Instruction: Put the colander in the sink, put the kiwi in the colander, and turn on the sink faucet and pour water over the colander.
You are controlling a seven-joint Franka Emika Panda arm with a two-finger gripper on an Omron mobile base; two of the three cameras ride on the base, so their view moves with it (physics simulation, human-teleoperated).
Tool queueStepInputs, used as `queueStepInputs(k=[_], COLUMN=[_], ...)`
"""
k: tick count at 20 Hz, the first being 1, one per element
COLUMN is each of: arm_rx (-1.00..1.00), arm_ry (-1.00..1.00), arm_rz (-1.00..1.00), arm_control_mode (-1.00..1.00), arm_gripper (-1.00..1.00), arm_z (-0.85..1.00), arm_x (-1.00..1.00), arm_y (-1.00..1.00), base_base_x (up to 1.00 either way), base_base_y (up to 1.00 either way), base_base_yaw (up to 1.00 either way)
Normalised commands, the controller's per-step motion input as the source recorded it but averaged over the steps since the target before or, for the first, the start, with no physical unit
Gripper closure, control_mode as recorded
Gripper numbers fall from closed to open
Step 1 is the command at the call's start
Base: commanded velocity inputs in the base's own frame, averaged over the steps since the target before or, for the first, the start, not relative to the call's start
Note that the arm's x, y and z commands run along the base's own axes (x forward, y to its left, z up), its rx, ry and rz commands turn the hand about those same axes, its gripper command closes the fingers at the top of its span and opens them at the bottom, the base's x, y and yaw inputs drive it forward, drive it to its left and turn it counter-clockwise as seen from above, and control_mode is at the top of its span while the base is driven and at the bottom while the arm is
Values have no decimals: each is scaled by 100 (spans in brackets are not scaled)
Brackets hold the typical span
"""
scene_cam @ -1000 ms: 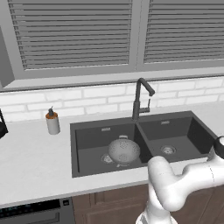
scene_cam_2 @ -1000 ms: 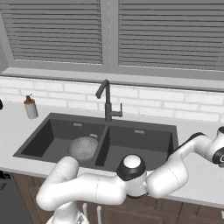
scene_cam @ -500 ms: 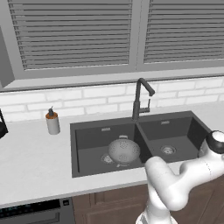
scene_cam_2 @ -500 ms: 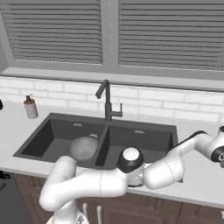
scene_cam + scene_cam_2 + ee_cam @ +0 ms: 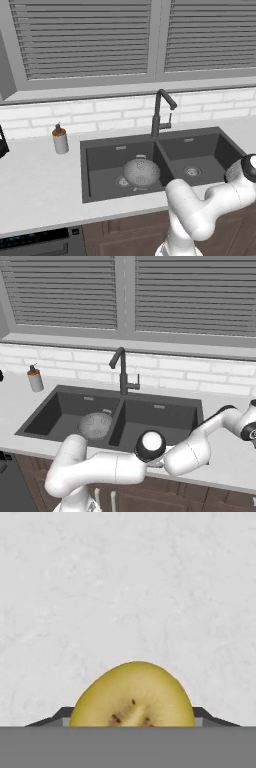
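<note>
Left base view: one dark grey double-basin sink (image 5: 100, 150) is set in a pale speckled counter (image 5: 35, 190), with one round silver drain in each of its two basins. One round grey metal colander (image 5: 141, 172), pierced with small holes, sits in the larger left basin. One slim dark gooseneck sink faucet (image 5: 160, 112) rises behind the divider, and one small brown-capped soap bottle (image 5: 60, 139) stands far left.

Right base view: the same single colander (image 5: 95, 425), faucet (image 5: 121, 370) and bottle (image 5: 35, 378) appear; the white arm reaches far right over the counter, well away from the sink (image 5: 165, 406).

Hand view: one kiwi (image 5: 134, 696), a smooth yellow-golden half with dark seeds, lies on the counter (image 5: 125, 587) right between the two dark fingertips (image 5: 59, 716). Whether the gripper (image 5: 134, 719) pinches it or stands just clear, I cannot tell.
</note>
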Motion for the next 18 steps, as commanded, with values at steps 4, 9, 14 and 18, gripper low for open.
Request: queueStepInputs(k=[4, 9, 14, 18], arm_rx=[0, 0, 0, 0], arm_ry=[-4, -1, 0, 3], arm_rz=[3, 12, 17, 21], arm_control_mode=[-100, -100, -100, -100], arm_gripper=[100, 100, 100, 100], arm_z=[0, 0, 0, 0], arm_x=[-25, -6, -10, -26], arm_y=[43, 64, 69, 71], base_base_x=[0, 0, 0, 0], base_base_y=[0, 0, 0, 0], base_base_yaw=[0, 0, 0, 0])
